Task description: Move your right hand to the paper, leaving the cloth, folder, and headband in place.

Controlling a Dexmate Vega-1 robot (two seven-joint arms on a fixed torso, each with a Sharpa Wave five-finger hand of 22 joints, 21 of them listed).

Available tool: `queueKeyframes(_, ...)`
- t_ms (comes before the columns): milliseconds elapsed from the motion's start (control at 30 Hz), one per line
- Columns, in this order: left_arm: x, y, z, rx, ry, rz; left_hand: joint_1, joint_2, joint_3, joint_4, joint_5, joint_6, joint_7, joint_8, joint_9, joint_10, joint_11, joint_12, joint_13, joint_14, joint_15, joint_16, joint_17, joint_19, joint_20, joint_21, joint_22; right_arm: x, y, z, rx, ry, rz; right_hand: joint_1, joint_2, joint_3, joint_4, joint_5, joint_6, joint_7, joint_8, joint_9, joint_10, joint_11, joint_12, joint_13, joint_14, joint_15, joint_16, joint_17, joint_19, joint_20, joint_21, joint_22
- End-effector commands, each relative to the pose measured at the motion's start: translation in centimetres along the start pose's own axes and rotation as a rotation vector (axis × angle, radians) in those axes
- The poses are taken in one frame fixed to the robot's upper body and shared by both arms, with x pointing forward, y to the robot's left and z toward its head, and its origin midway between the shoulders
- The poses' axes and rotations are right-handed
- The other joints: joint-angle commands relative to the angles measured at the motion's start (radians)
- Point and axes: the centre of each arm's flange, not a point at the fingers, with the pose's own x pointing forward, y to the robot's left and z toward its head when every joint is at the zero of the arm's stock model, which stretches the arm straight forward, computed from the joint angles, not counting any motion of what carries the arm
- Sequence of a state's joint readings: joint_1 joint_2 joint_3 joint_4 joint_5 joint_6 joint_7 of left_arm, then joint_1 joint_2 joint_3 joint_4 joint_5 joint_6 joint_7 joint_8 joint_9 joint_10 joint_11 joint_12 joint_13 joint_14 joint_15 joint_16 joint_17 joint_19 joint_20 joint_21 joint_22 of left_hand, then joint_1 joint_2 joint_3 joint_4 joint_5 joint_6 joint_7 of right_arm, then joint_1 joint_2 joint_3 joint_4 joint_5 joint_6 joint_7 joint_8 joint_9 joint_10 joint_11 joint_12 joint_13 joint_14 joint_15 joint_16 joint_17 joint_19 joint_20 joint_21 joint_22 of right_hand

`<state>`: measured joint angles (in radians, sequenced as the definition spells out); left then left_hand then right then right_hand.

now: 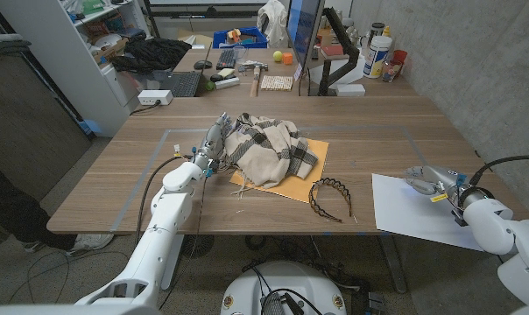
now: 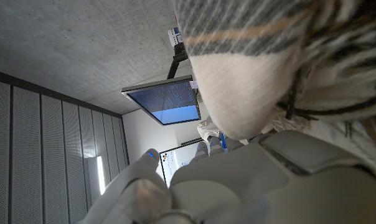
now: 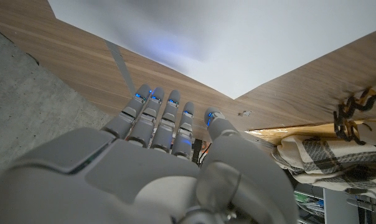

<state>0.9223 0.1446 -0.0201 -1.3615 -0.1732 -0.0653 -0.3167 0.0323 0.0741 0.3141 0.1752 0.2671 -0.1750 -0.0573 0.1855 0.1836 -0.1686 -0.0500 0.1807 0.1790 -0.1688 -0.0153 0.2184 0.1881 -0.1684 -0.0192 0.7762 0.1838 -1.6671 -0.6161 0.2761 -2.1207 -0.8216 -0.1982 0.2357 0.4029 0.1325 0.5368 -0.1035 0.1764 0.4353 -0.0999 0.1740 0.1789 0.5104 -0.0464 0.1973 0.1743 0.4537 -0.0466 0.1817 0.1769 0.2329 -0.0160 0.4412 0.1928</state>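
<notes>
A white sheet of paper [image 1: 412, 212] lies at the table's front right. My right hand [image 1: 431, 181] hovers over its far right part with straight fingers [image 3: 166, 115] side by side, holding nothing; the paper [image 3: 238, 43] spreads just beyond their tips. A cream and dark plaid cloth [image 1: 269, 149] lies bunched on an orange folder [image 1: 292, 187] in the middle. A black toothed headband [image 1: 327, 198] sits just in front of the folder. My left hand [image 1: 213, 145] stands at the cloth's left edge, against the cloth [image 2: 269, 62], gripping nothing.
A second table behind carries a monitor [image 1: 304, 35], a laptop [image 1: 179, 84], a keyboard, bottles [image 1: 378, 54] and small items. Shelves [image 1: 81, 52] stand at the back left. A thin taped outline [image 1: 151, 175] runs on the wooden table [image 1: 116, 175]. The table's front edge is close to the paper.
</notes>
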Motion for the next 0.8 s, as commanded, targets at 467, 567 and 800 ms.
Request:
queueKeyframes(467,1.2,-1.1,-0.2,0.007,0.013,-0.036,-0.001,0.068,-0.006,-0.001,0.009,-0.14,-0.006,0.006,0.004,-0.167,0.006,0.006,0.003,-0.175,0.006,-0.002,0.002,-0.174,0.007,-0.005,0.002,-0.7,0.9,-0.6,0.001,0.026,0.005,0.049,-0.016,-0.001,-0.037,0.002,-0.027,0.003,0.002,0.005,-0.012,0.006,-0.001,0.006,-0.009,-0.059,0.002,-0.004,0.003,-0.001,-0.001,0.003)
queueKeyframes(567,1.3,-1.3,-0.2,0.007,0.015,-0.045,-0.001,0.068,-0.006,-0.001,0.009,-0.14,-0.006,0.006,0.004,-0.166,0.008,0.007,0.003,-0.175,0.006,-0.002,0.002,-0.174,0.006,-0.005,0.002,-1.0,1.2,-0.6,0.005,0.033,0.009,0.053,-0.018,-0.002,-0.041,0.003,-0.027,0.004,0.003,0.005,-0.012,0.009,-0.001,0.006,-0.01,-0.059,0.002,-0.004,0.002,0.0,-0.001,0.003)
queueKeyframes(800,1.5,-1.5,-0.3,0.007,0.017,-0.058,-0.001,0.068,-0.007,-0.001,0.009,-0.14,-0.005,0.006,0.004,-0.167,0.007,0.006,0.003,-0.175,0.006,-0.002,0.002,-0.174,0.005,-0.007,0.002,-1.5,1.9,-0.4,0.002,0.04,0.018,0.069,-0.022,-0.005,-0.051,0.003,-0.032,0.005,0.005,0.005,-0.024,0.011,-0.004,0.006,-0.023,-0.056,-0.002,-0.004,0.001,0.0,-0.002,0.003)
